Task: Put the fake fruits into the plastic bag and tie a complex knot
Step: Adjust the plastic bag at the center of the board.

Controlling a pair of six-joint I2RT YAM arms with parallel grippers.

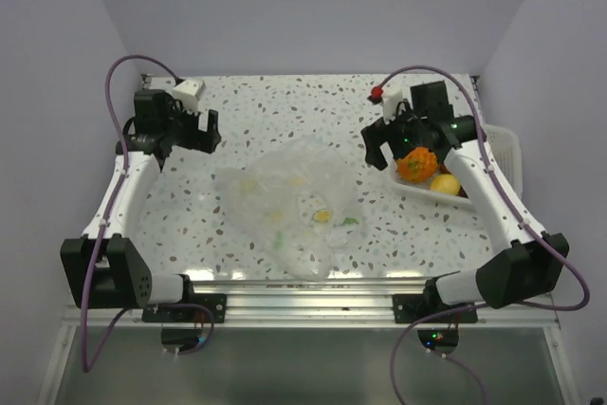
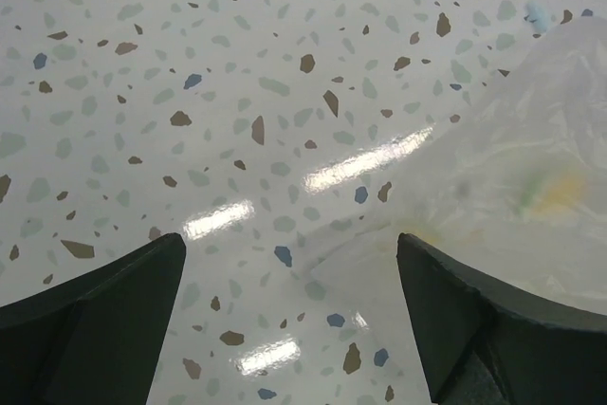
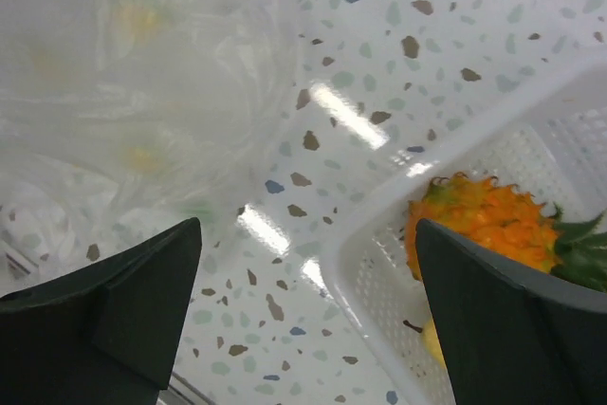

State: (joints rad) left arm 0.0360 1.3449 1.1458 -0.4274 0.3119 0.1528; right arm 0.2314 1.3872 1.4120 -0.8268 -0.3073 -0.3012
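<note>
Status, near edge outward:

- plastic bag (image 1: 285,201) lies slumped mid-table, close to the near rail and between the two arms. On the film I see a few yellowish prints (image 1: 322,216) plus something green. I can't get an exact count because the plastic is too crinkled.
- The bag looks loose and flattened. I can't see a twisted or bunched neck in any view, or make out where the mouth is. My read is the knot is not started.
- left gripper (image 1: 211,132) is further back on the left, jaws wide apart and empty. It sits just beside the bag's left edge, not touching it. Its wrist view shows bare table (image 1: 285,101) between the fingers and the bag film on the right.
- right gripper (image 1: 384,151) is on the far right, jaws wide apart and also empty. It hangs over the gap between the bag and the white tray (image 1: 503,144).
- The tray holds a spiky orange fruit (image 1: 416,164) and a yellow fruit (image 1: 445,184) beside it. There may be a darker one behind them, too small to tell.

Judgement: loading has not started, with at least two fruits left to move. The right arm is best placed for the orange one. After that the neck has to be gathered and tied, and that will need both arms.
</note>
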